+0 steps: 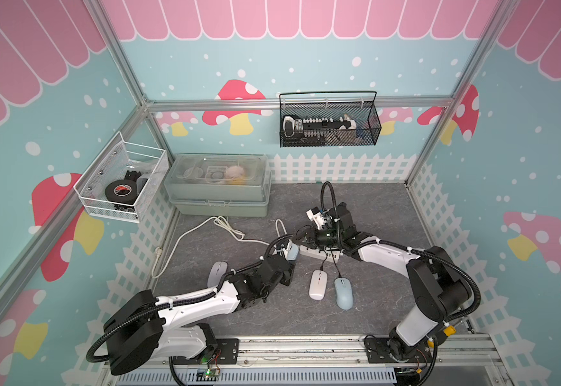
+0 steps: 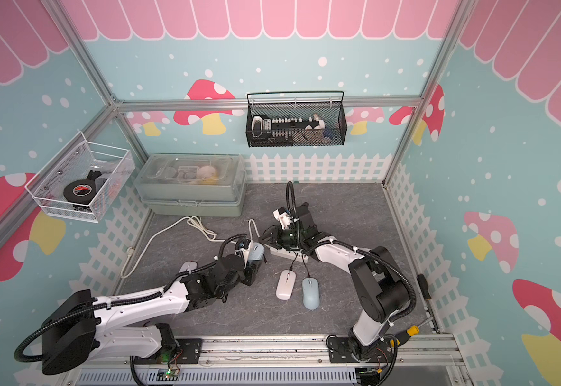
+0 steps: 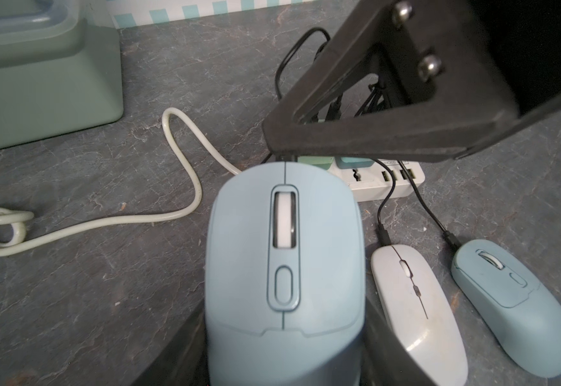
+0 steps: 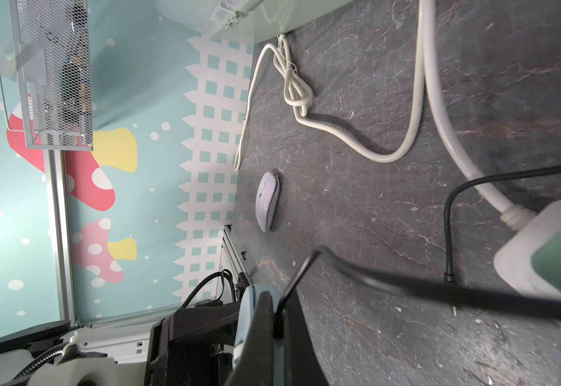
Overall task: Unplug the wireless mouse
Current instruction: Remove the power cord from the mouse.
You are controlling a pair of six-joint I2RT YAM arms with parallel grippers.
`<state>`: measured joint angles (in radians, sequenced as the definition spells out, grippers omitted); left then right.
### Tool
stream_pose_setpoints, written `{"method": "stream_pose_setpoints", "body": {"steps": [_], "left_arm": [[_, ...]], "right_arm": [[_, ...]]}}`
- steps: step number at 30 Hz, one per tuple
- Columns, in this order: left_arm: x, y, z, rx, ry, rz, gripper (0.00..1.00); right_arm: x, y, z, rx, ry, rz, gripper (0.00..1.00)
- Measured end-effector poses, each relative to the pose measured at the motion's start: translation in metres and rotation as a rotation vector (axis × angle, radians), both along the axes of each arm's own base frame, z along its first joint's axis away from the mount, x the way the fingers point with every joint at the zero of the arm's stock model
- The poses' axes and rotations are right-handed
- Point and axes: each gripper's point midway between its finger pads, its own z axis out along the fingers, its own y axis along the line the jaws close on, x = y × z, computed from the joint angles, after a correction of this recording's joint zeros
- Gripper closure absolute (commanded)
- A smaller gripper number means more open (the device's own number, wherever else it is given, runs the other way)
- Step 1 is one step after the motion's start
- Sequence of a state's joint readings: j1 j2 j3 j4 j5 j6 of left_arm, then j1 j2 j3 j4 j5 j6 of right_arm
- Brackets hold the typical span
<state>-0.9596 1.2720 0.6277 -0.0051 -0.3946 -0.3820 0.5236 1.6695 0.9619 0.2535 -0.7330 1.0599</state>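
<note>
In both top views, the left gripper (image 1: 289,258) grips the pale blue, rounded wireless mouse (image 3: 284,267) by its 2 sides, near the middle of the grey marbled table (image 1: 372,217). The mouse's nose points to the back of the table, and the white power strip (image 1: 312,250) lies just beside it at 3 o'clock.

The right gripper (image 1: 297,240) reaches in from 3 o'clock above the strip. Its fingers are closed at the mouse's nose, but we cannot tell whether they pinch the thin black cable (image 4: 297,280) there.

At 5 o'clock from the held mouse, 1 flat white mouse (image 1: 317,284) and 1 second pale blue mouse (image 1: 343,293) lie side by side, both cabled to the strip. A lilac-grey mouse (image 1: 217,272) lies at 8 o'clock.
</note>
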Motion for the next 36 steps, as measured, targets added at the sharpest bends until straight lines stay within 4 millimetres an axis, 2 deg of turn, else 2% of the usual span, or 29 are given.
{"method": "stream_pose_setpoints", "body": {"steps": [13, 18, 21, 30, 36], "left_arm": [[-0.005, -0.001, -0.003, -0.001, 0.011, -0.004, 0.59], [-0.044, 0.015, -0.054, 0.162, 0.143, -0.085, 0.59], [-0.054, 0.022, -0.066, 0.215, 0.178, -0.100, 0.59], [-0.048, 0.027, -0.054, 0.197, 0.136, -0.061, 0.57], [-0.042, 0.037, -0.049, 0.213, 0.103, 0.000, 0.55]], "right_arm": [[0.003, -0.001, -0.002, -0.009, -0.003, -0.020, 1.00], [0.051, -0.030, 0.016, -0.024, -0.108, -0.178, 1.00], [0.062, -0.034, 0.027, -0.022, -0.148, -0.206, 1.00], [0.063, -0.031, 0.033, -0.013, -0.168, -0.200, 1.00], [0.064, -0.027, 0.034, 0.009, -0.172, -0.193, 1.00]]}}
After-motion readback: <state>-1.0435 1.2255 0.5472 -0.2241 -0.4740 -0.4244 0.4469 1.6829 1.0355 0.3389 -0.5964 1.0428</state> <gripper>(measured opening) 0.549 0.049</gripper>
